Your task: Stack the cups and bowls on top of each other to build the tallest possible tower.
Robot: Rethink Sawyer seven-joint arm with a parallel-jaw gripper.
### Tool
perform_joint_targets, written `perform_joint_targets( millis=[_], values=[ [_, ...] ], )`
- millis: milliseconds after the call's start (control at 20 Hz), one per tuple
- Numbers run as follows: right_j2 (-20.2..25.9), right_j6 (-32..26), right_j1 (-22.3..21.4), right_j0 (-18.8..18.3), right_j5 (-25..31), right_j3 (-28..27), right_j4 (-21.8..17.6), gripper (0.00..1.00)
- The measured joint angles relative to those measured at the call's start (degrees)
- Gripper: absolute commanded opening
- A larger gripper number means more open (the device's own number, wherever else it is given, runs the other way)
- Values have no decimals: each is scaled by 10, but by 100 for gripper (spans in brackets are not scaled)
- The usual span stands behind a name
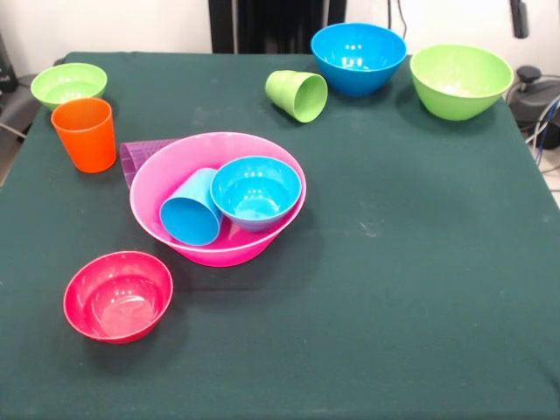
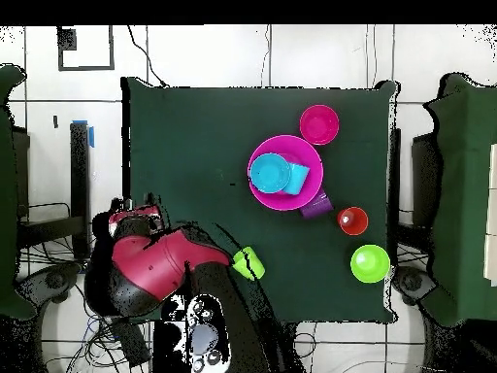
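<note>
A dark green cloth is covering the table, with white wall and cables showing behind it at the top of the front view. Near the middle, slightly left, the big pink bowl is sitting as the base of the tower, and it is holding a small light blue bowl upright on its right side and a light blue cup lying tipped on its side at the left, mouth facing the lower left. A purple cup is lying on its side, touching or just behind the pink bowl's upper left rim. Further left an orange cup is standing upright, with a small green bowl just behind it. A red bowl is sitting at the lower left. Along the top edge, a green cup is lying on its side with its mouth pointing to the lower right, beside a medium blue bowl and a medium green bowl at the upper right.

In the overhead view the red arm is reaching in at the lower left, over the corner of the cloth; the gripper itself is not showing clearly, so I cannot tell how its fingers are standing or whether it is carrying anything. By my reckoning the medium blue and green bowls are sitting closest to the arm, hidden under it in that view, and are probably the easiest pieces to reach.
</note>
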Motion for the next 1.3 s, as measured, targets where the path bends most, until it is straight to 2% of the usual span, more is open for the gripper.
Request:
perform_joint_targets(
  millis=[250,400,500,600,750,800,950,1050,1300],
  values=[
    [6,0,1,-38,-15,25,-1,100],
    [8,0,5,-71,-44,42,-3,100],
    [-1,0,7,-71,-51,43,-8,100],
    [-23,0,9,-57,-53,40,-17,100],
    [-89,0,16,5,-53,27,-39,100],
    [-129,0,20,52,-51,16,-53,100],
    [-168,0,22,100,-47,6,-62,100],
    [-215,0,28,157,-40,-11,-67,100],
    [-303,0,51,248,-40,-47,-68,100]
  ],
)
